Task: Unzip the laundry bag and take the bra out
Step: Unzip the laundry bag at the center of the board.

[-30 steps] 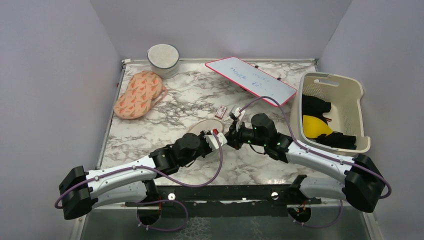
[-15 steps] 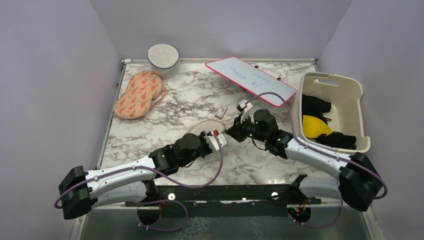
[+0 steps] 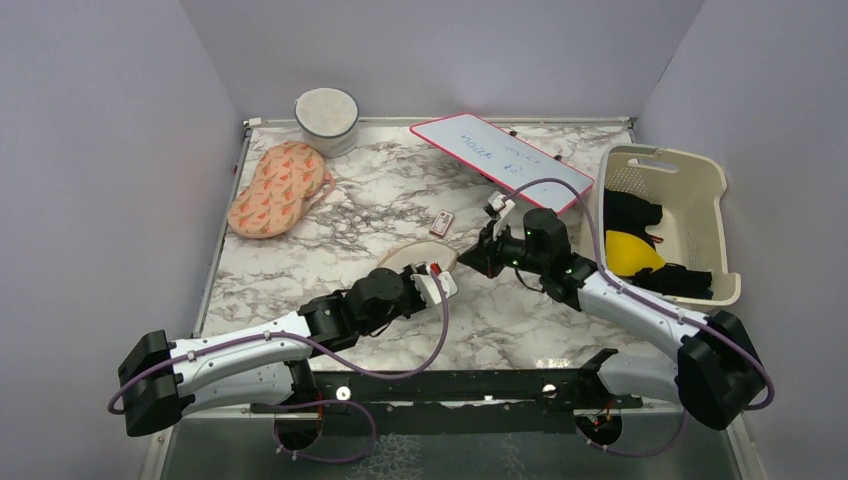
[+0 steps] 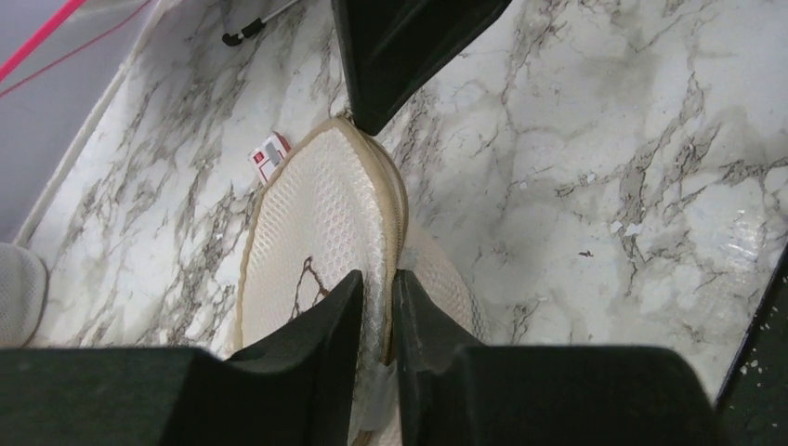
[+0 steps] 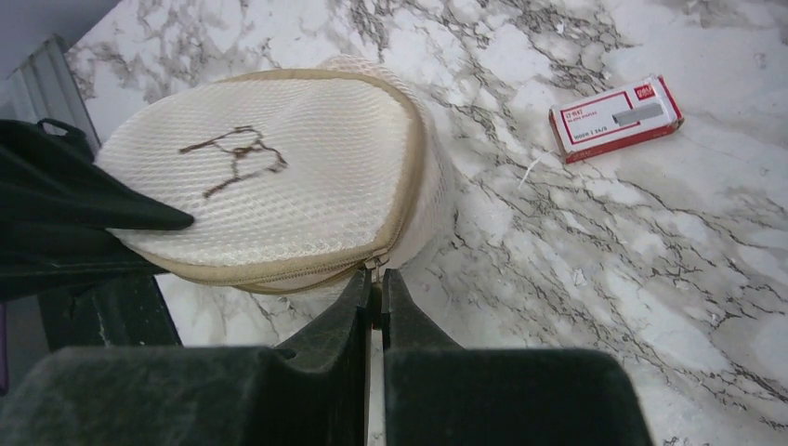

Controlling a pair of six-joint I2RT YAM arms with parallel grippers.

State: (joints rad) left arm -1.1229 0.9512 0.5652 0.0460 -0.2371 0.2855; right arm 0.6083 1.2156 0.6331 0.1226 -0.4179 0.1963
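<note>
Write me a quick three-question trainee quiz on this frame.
1. True or false: the right hand is pinching the zipper pull of the laundry bag.
2. What lies beside the bag? A) a small red-and-white box B) scissors C) a mug
3. Fill in: the left hand is clamped on the bag's ____.
Key: 1 true; 2 A; 3 rim.

I read the laundry bag as matt cream mesh cloth, the table as glossy and marbled, the box at its two o'clock as printed card.
</note>
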